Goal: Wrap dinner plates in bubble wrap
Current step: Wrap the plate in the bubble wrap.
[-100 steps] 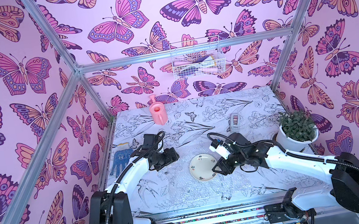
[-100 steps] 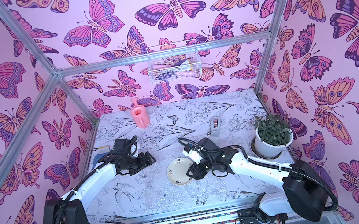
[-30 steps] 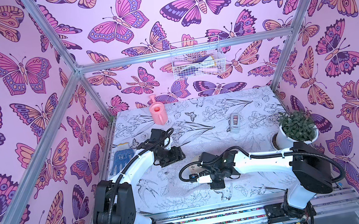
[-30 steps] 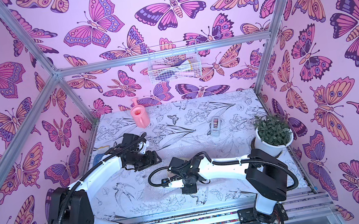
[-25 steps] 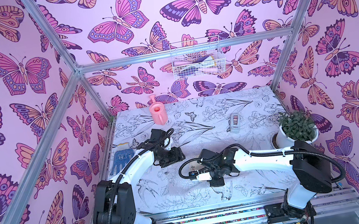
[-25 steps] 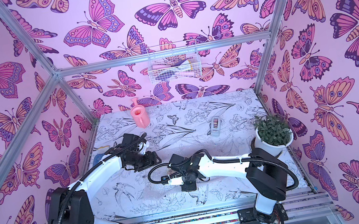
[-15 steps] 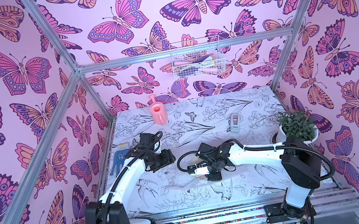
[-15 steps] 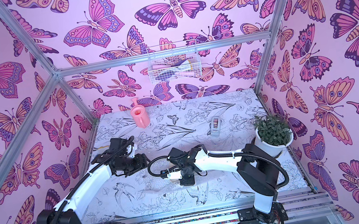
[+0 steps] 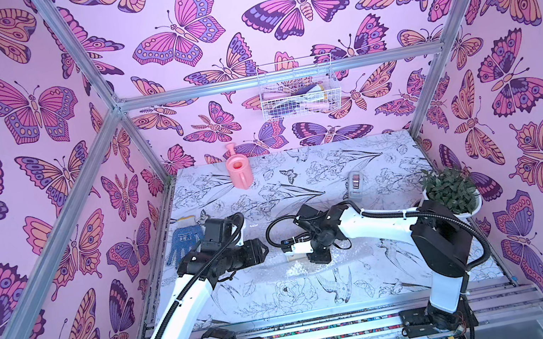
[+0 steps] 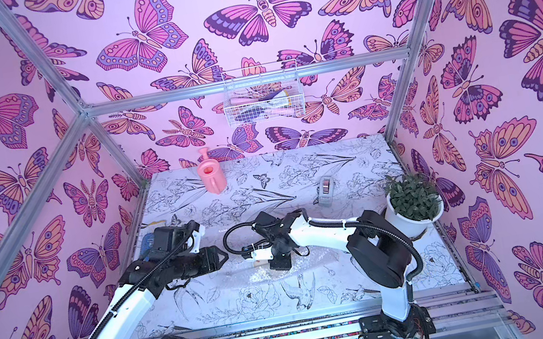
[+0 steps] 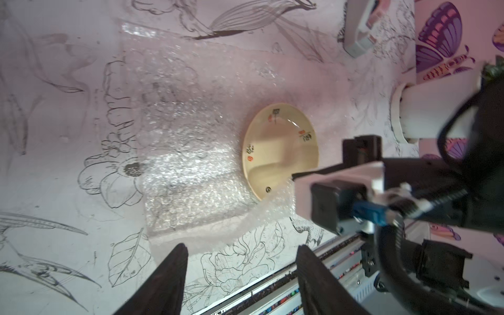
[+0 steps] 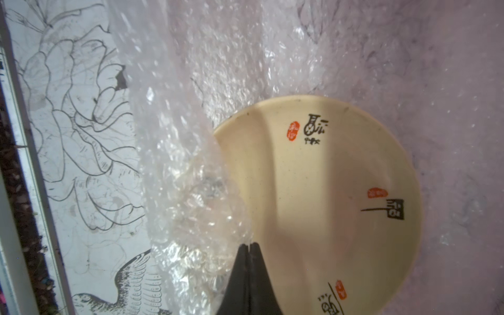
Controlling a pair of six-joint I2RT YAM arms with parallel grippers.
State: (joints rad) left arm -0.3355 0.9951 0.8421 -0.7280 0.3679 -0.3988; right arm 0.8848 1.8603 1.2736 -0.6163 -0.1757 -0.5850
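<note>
Item: plate (image 12: 327,191), one, small, round, cream ceramic with black marks and red seals near the rim. It lies face up on the wrap (image 11: 185,169) toward the middle of the table (image 11: 54,169) and is mostly hidden under the right arm in both top views. Handling: rigid, glazed, probably slick and breakable, with some weight for its size. Best left flat and not gripped; if it must be held, take it by the rim. Item: wrap, a clear bubble sheet spread on the table, one edge raised and draped over part of the plate. Handling: very light, limp and crinkly, likely to spring back when released. Take it at a free edge or corner. Right gripper (image 12: 248,245): fingers pressed together, pinching the raised edge above the plate. Left gripper (image 11: 241,245): fingers spread, empty, raised well above the sheet, apparently touching nothing.
</note>
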